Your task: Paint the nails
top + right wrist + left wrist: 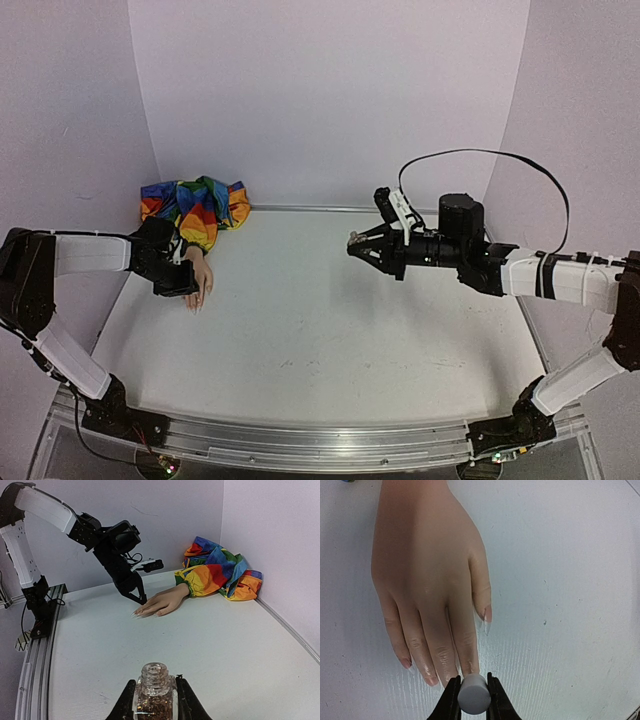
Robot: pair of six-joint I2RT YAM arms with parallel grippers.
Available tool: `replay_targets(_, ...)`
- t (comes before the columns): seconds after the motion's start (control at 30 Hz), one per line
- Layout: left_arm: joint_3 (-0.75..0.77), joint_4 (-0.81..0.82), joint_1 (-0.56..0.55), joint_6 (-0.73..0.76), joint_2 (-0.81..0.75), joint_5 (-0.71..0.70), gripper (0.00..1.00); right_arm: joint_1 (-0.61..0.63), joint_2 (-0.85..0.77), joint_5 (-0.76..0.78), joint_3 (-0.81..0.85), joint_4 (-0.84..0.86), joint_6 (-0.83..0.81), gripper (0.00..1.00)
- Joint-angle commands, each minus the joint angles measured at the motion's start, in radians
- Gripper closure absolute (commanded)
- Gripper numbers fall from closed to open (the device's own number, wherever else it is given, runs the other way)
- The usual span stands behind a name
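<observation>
Bright, even light casts only soft shadows.

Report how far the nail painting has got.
Done: the glitter polish bottle is uncapped, clamped in the right gripper. In hand: the left gripper holds the white cap over the fingertips of the mannequin hand. Left: the nails show no glitter I can make out, so coating seems mostly ahead.

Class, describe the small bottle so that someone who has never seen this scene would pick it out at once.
Find the white table, then the arm reaching over its right side. The right gripper is shut on a small bottle. Unlike the solid white cap in the left gripper, it is clear, open-necked and holds coppery glitter.
</observation>
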Motion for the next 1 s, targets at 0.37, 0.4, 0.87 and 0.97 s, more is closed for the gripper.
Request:
replay_targets(0.37, -0.024, 0.014, 0.004, -0.001, -0.014, -0.003, 1.0, -0.008, -0.026, -0.023, 0.011, 0.058, 0.011, 1.0)
replay_targets(0.4, -0.026, 0.015, 0.005, -0.001, -0.014, 0.0, 1.0, -0.006, -0.026, -0.024, 0.011, 0.057, 0.011, 1.0)
replay_targets(0.87, -0.057, 0.015, 0.004, -0.015, -0.081, 0.018, 1.0, -0.006, -0.032, -0.028, 0.007, 0.061, 0.013, 1.0)
replay_targets(0.97, -0.042, 0.016, 0.004, -0.018, -0.083, 0.018, 1.0, -0.007, -0.035, -0.027, 0.004, 0.06, 0.014, 1.0)
